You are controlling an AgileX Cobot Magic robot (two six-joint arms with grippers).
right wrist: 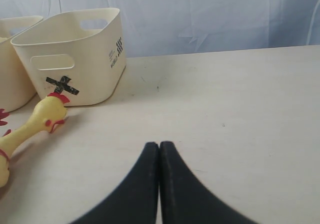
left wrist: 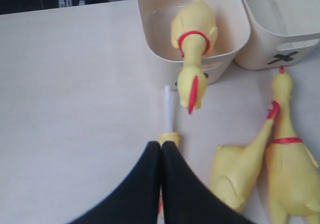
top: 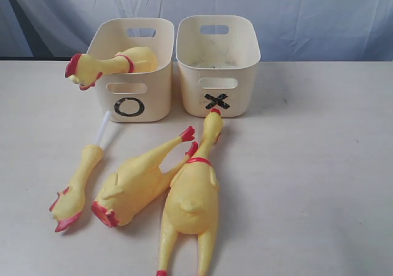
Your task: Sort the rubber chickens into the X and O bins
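One rubber chicken (top: pixel 113 64) lies in the O bin (top: pixel 153 104), its head hanging over the rim. Three more lie on the table in front of the bins: a thin one (top: pixel 77 184) with a white tube (top: pixel 105 131), a plump one (top: pixel 138 181), and a long one (top: pixel 193 196) whose head touches the X bin (top: pixel 242 85). Neither arm shows in the exterior view. My left gripper (left wrist: pixel 161 144) is shut and empty, hovering over the thin chicken (left wrist: pixel 170 136). My right gripper (right wrist: pixel 159 144) is shut and empty above bare table, right of the X bin (right wrist: pixel 95 59).
The X bin holds no chicken. A blue-white cloth backdrop (top: pixel 295 11) hangs behind the table. Bare tabletop (top: pixel 319 165) stretches to the right of the chickens, and more lies to the left of the O bin (left wrist: pixel 145 34).
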